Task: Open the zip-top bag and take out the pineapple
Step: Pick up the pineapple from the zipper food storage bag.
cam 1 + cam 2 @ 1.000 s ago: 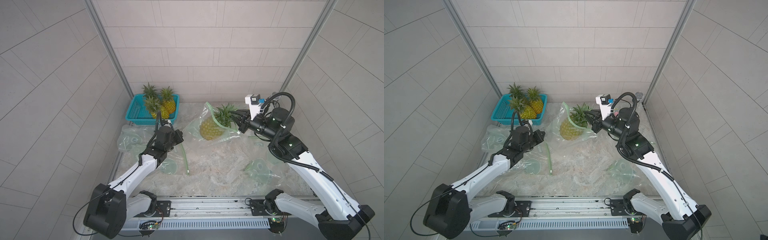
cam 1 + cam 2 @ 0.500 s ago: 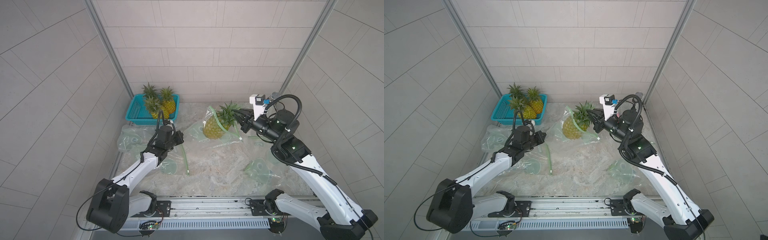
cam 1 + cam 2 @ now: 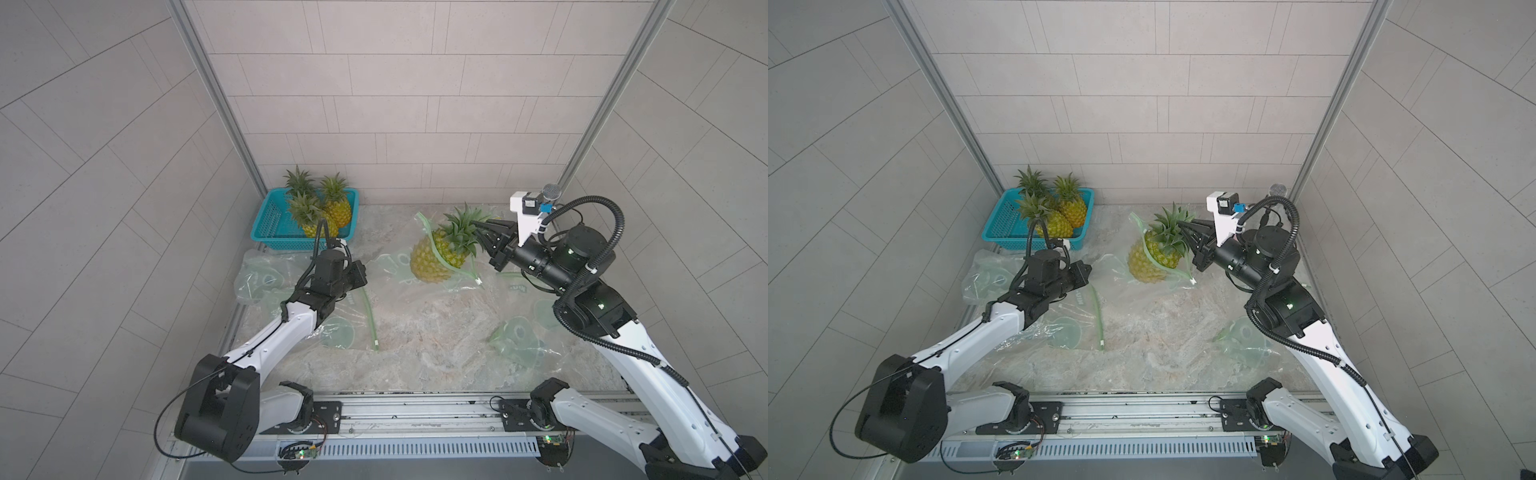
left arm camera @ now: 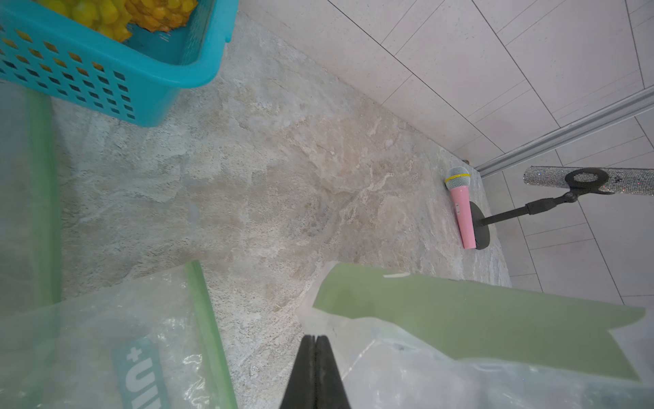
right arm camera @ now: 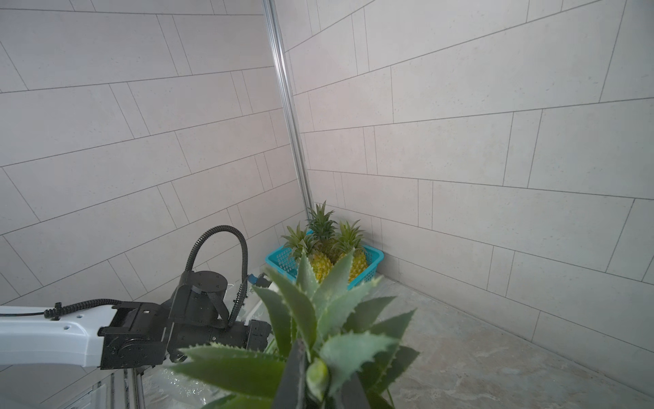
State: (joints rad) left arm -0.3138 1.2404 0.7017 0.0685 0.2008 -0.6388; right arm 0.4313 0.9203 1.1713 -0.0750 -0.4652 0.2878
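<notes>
A yellow pineapple (image 3: 430, 262) (image 3: 1144, 266) hangs tilted at the back middle, its lower half still in the clear zip-top bag (image 3: 392, 266) (image 3: 1113, 270). The bag's green zip strip (image 3: 440, 255) crosses the fruit. My right gripper (image 3: 478, 230) (image 3: 1185, 235) (image 5: 318, 375) is shut on the green crown (image 5: 318, 311). My left gripper (image 3: 362, 272) (image 3: 1088, 270) (image 4: 315, 340) is shut at the bag's other end. There the bag's clear film (image 4: 407, 371) meets its tips, so it looks pinched.
A teal basket (image 3: 270, 224) (image 4: 106, 78) with three pineapples stands in the back left corner. Empty zip bags lie at the left (image 3: 257, 278), under the left arm (image 3: 345, 332) and at the right (image 3: 515, 336). A pink microphone (image 4: 462, 209) and a stand (image 4: 509, 212) occupy the back right corner.
My right gripper has drawn the pineapple to the right by its crown, so more of the fruit shows above the zip strip. The left gripper has stayed nearly in place.
</notes>
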